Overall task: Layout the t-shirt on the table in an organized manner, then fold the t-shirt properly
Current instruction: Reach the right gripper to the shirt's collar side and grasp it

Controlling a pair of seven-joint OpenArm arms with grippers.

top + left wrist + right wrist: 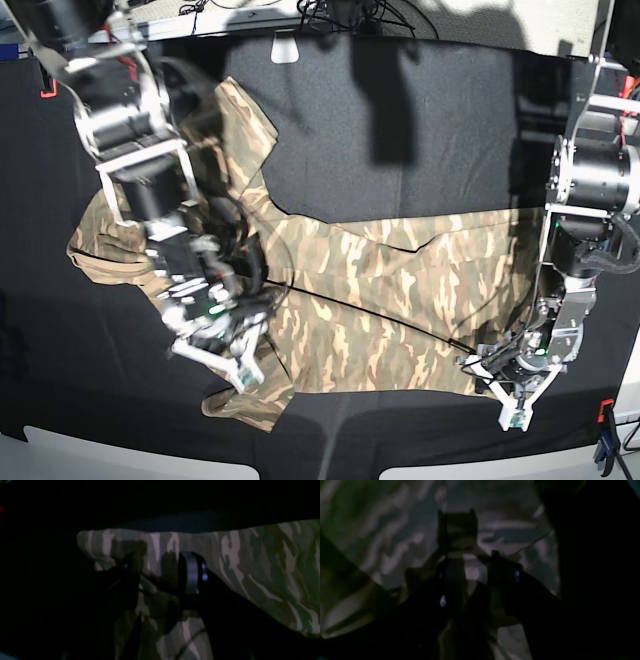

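Note:
The camouflage t-shirt (380, 290) lies spread across the black table (400, 120), with a sleeve reaching toward the back left and its left side bunched. My left gripper (495, 370) is low over the shirt's front right corner. In the left wrist view this gripper (162, 575) stands open, its fingers astride a small fold of the t-shirt (262, 562). My right gripper (232, 338) hovers over the shirt's front left. In the right wrist view that gripper (475, 572) also shows a gap, with the t-shirt's fabric (395, 542) between its fingers.
A thin black cable (370, 315) runs across the shirt between the two arms. A red clamp (45, 92) sits at the table's left edge and another clamp (605, 425) at the front right. A white tag (285, 50) lies at the back edge.

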